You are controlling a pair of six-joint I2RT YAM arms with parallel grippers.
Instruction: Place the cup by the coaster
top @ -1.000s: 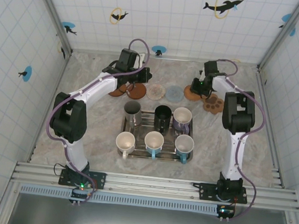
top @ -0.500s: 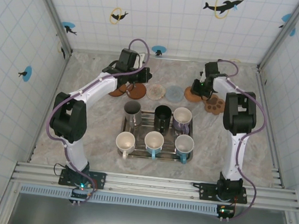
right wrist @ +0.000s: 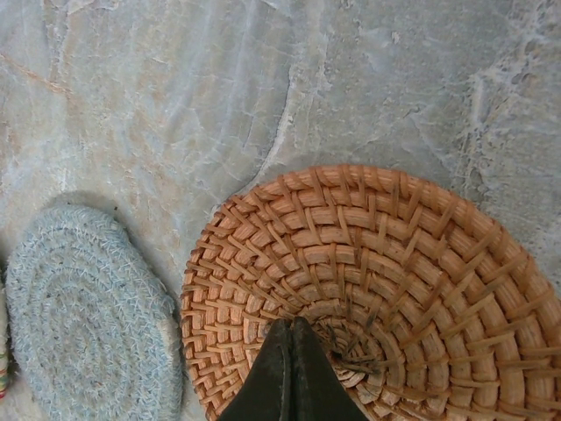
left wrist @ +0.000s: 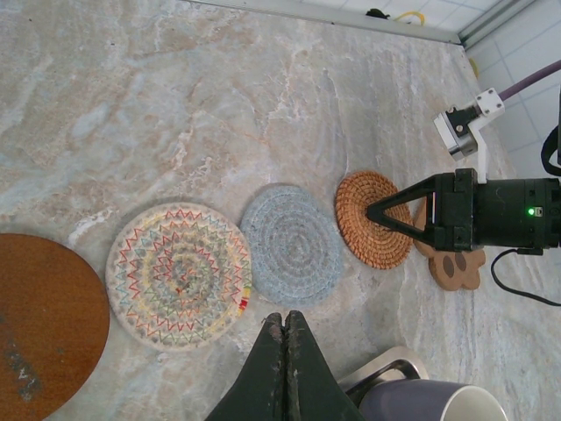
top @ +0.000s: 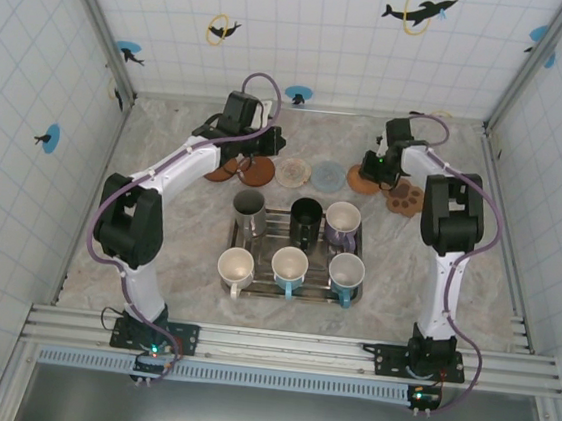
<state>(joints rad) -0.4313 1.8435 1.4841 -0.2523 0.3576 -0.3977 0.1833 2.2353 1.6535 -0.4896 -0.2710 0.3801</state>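
Any print on the cups is too small to read. Six of them stand on the metal tray at mid-table. The steel cup, black cup and purple cup make the far row, and three pale cups the near one.

The left gripper has its fingers pressed together on nothing, above the brown coaster, with the steel cup at its 6 o'clock, well apart. The right gripper is also pinched closed and empty. Its tip is over the wicker coaster, and the purple cup lies near its 7 o'clock.

In the top view the multicoloured coaster and blue-grey coaster lie between the two grippers, and the paw-shaped coaster sits at 4 o'clock of the right one.
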